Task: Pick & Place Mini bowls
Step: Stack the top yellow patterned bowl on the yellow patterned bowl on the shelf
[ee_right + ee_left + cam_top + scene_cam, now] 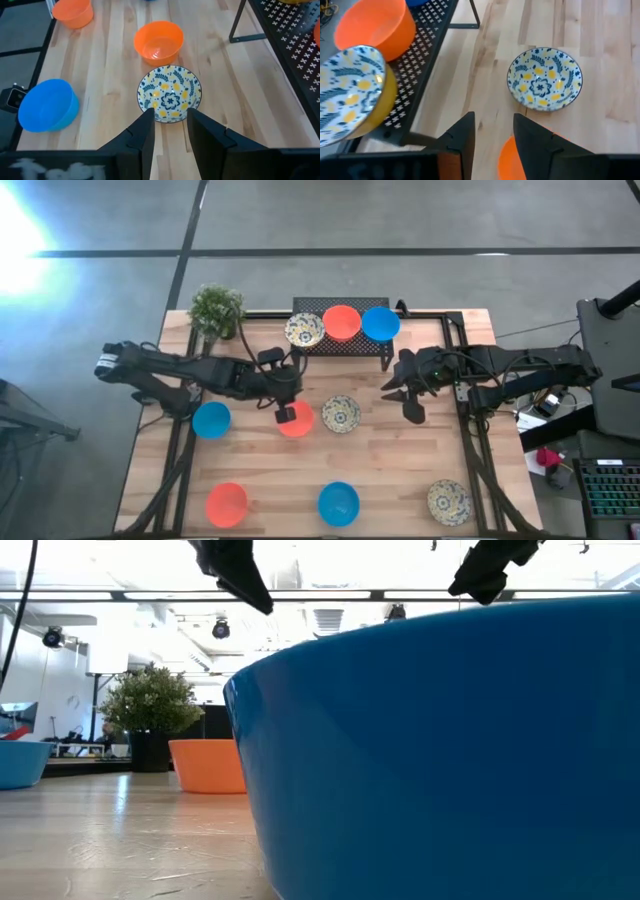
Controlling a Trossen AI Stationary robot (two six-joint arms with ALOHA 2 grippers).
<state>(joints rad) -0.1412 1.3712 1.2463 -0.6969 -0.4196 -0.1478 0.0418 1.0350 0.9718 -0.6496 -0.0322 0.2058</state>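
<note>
Three mini bowls sit on the black rack [345, 345] at the far edge: patterned [304, 330], orange [341, 322] and blue [380, 323]. Six more rest on the table: blue [211, 419], orange [297, 423], patterned [341, 413], orange [227, 504], blue [338, 503] and patterned [449, 501]. My left gripper [492, 135] hangs open above the mid-table orange bowl [506, 160], well clear of it in the low view [250, 590]. My right gripper [170, 130] is open, right of the middle patterned bowl [170, 94], also raised [485, 575].
A small potted plant [215, 310] stands at the far left corner beside the rack. The near blue bowl [440, 750] fills most of the low view. Bare wood lies between the middle row and the near row of bowls.
</note>
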